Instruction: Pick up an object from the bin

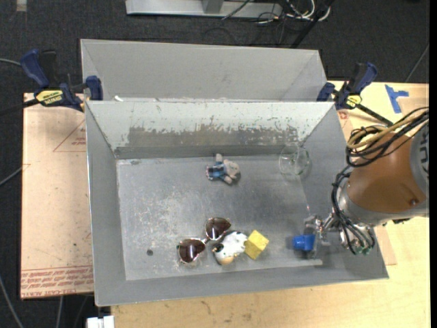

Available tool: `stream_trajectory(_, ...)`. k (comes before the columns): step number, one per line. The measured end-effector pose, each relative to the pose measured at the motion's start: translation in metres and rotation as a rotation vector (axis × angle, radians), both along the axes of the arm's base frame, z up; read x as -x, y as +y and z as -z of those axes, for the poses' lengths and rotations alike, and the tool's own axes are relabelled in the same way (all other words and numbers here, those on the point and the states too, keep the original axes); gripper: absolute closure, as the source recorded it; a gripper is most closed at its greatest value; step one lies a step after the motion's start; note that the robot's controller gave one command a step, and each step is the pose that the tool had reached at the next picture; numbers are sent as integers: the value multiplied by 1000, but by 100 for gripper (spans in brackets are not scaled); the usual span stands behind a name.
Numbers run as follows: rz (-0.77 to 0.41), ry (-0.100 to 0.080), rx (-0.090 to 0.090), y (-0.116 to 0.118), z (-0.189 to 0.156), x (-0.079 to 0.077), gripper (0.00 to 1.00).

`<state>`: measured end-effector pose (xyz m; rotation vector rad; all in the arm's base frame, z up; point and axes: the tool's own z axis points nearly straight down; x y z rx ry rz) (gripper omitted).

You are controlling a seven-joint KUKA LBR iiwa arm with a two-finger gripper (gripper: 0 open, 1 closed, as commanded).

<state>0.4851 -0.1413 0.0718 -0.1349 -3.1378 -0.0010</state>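
My gripper (319, 229) is low in the bin's front right corner, under the orange-brown cover of the wrist. A small blue block (303, 243) lies on the bin floor right against its left side; I cannot tell whether the gripper is touching or holding it. A yellow cube (257, 244) sits a little further left along the front wall.
Left of the yellow cube lie a white and yellow toy (230, 247) and brown-lensed sunglasses (203, 240). A small blue and white figure (223, 171) rests near the back wall. A clear glass (293, 161) stands at the back right. Cables hang from the wrist.
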Motion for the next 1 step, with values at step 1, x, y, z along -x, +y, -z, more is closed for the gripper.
stream_trajectory(1,0,6,-2,1,-15,2,100)
